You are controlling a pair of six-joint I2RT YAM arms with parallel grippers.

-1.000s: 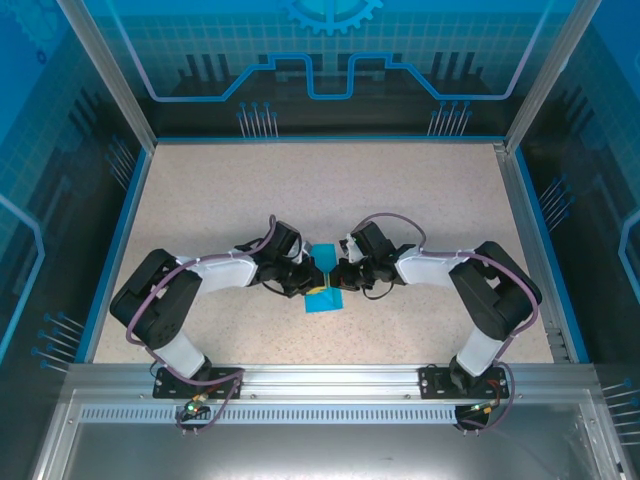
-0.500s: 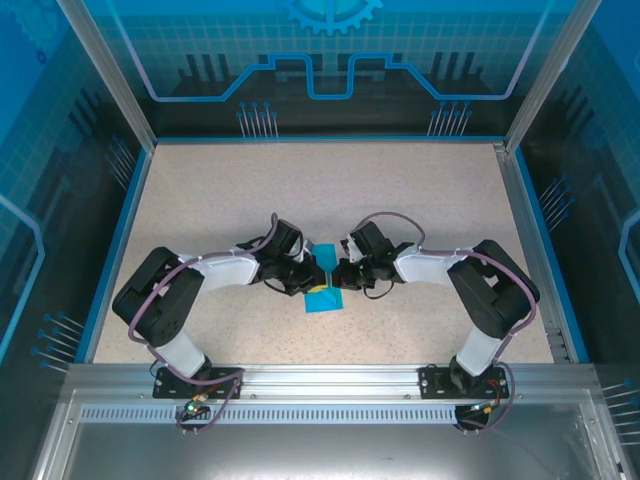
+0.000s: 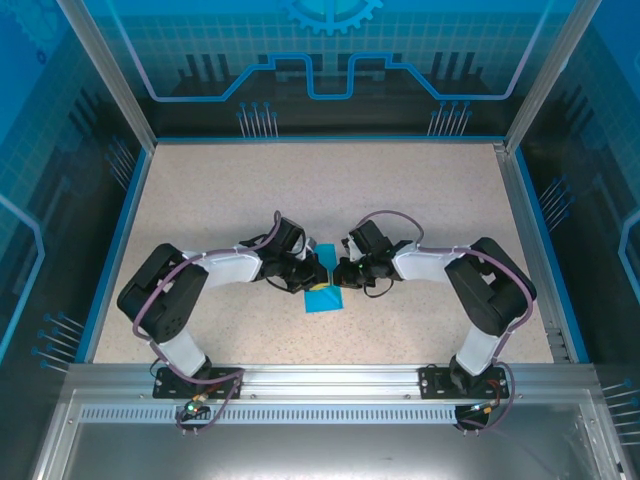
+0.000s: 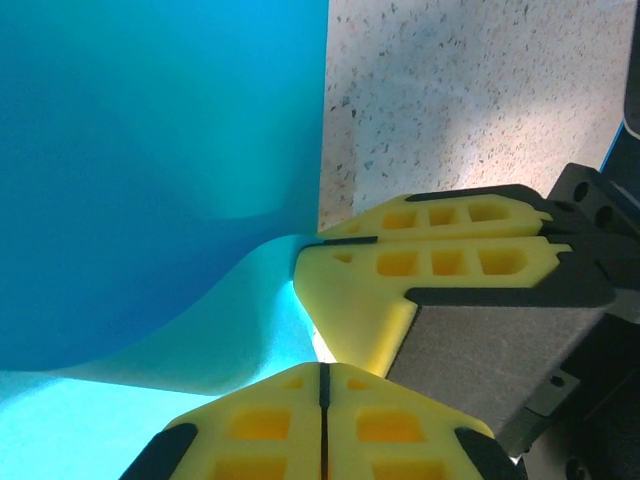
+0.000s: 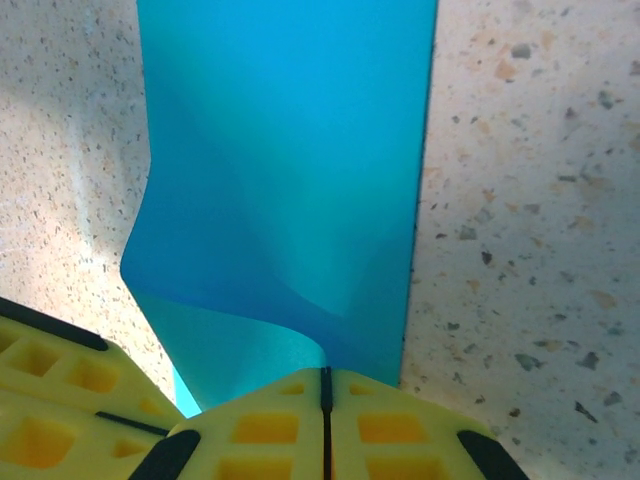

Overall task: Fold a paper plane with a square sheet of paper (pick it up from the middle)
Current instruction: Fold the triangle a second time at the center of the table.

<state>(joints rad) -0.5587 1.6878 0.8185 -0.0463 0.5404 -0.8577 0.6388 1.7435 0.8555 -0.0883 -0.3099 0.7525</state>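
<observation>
surface: speckled beige tabletop, blue edge trim | walls: translucent blue panels, circuit pattern, aluminium posts | near edge: slotted aluminium rail | light: even

The square sheet of paper is plain bright cyan-blue, paler on its curled underside. Around the paper the table is beige with dark speckles. At the paper's edge the right gripper is yellow, trimmed black

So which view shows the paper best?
Right wrist: the paper runs up from the right gripper, with both long edges and its curl visible. Top external shows it as a small, partly covered blue patch. Left wrist is a tight close-up with one edge in frame.
</observation>
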